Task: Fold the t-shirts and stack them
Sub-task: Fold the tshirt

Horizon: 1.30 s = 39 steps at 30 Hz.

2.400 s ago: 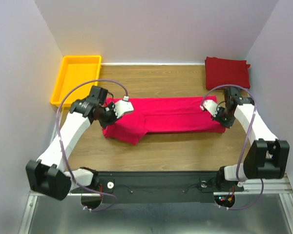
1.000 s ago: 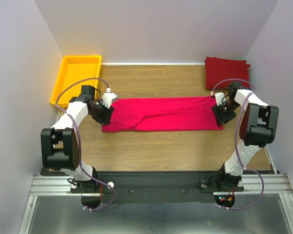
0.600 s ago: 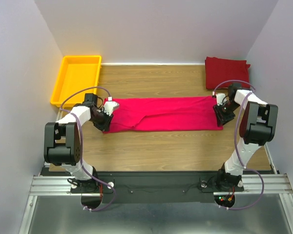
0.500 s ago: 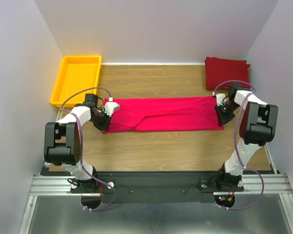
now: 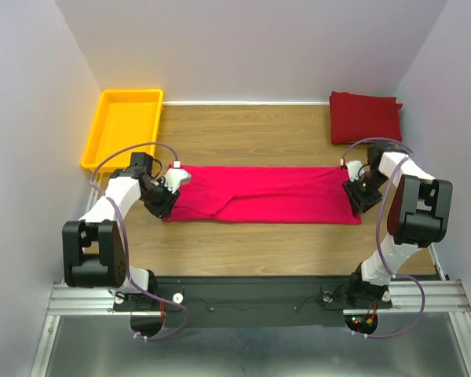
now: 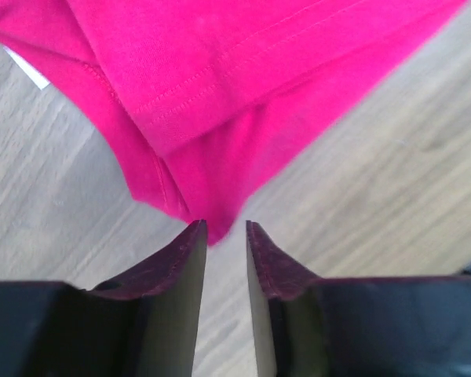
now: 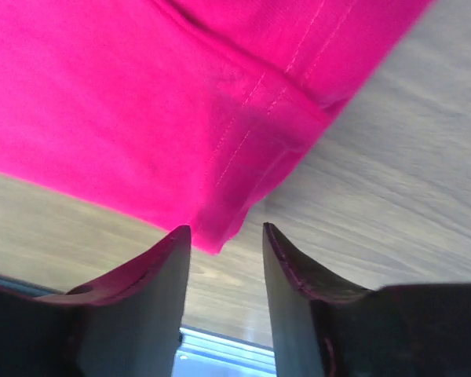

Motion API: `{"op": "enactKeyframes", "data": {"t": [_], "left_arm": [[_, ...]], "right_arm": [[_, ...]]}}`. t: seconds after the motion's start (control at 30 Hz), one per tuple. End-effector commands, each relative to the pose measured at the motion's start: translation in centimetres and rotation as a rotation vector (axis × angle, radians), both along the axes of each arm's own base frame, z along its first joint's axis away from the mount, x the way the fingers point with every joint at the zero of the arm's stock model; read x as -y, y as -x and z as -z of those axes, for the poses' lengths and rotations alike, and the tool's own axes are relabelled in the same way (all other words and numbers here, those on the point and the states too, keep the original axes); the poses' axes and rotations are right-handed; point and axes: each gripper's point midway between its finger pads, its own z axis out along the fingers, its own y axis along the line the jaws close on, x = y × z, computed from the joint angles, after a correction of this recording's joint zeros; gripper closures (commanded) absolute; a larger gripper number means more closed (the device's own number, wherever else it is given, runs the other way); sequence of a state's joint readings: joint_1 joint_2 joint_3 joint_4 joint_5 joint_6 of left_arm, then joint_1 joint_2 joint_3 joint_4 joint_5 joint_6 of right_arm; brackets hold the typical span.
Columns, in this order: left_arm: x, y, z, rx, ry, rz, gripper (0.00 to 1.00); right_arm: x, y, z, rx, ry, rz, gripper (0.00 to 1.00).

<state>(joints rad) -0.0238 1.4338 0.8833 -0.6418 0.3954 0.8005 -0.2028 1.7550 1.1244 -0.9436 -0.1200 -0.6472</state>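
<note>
The bright magenta-pink t-shirt lies flat on the wooden table as a long folded strip running left to right. My left gripper is at its near left corner. In the left wrist view the jaws stand a little apart, and the shirt's corner tip lies just beyond them, not pinched. My right gripper is at the near right corner. In the right wrist view it is open, with the shirt's corner resting between the fingertips. The darker crimson t-shirt lies folded at the back right.
A yellow plastic tray stands at the back left corner. Grey walls close in the left, back and right sides. Bare wooden table runs between the shirt and the arm bases at the near edge.
The magenta shirt has shifted a little toward the near edge and lies straighter. Both grippers moved nearer with its end corners. The crimson shirt has not moved.
</note>
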Motion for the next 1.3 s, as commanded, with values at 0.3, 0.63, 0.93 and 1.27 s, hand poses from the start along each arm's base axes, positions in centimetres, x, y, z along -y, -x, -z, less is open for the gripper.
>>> {"op": "enactKeyframes", "data": {"t": [0.3,0.63,0.93,1.27], "left_arm": [[3.0,-3.9,-7.7,0.096,0.254,-0.102,0.57],[2.4,-4.5,-4.6,-0.060,0.385,-0.288,0.50],[2.1,-4.6,-3.7,-0.078,0.394,-0.327,0.49],[1.8,-3.7,-3.1,-0.054,0.367,-0.323,0.49]], "right_arm": [[-14.7,-9.1,-15.2,0.340,-0.625,0.033,0.51],[-34.7,-8.1,-15.5,0.297,-0.912,0.117,0.47],[-46.6,-1.4,-9.1,0.037,-0.874,0.126,0.46],[-48.4,-0.7,-6.9,-0.079,-0.862,0.174,0.43]]}}
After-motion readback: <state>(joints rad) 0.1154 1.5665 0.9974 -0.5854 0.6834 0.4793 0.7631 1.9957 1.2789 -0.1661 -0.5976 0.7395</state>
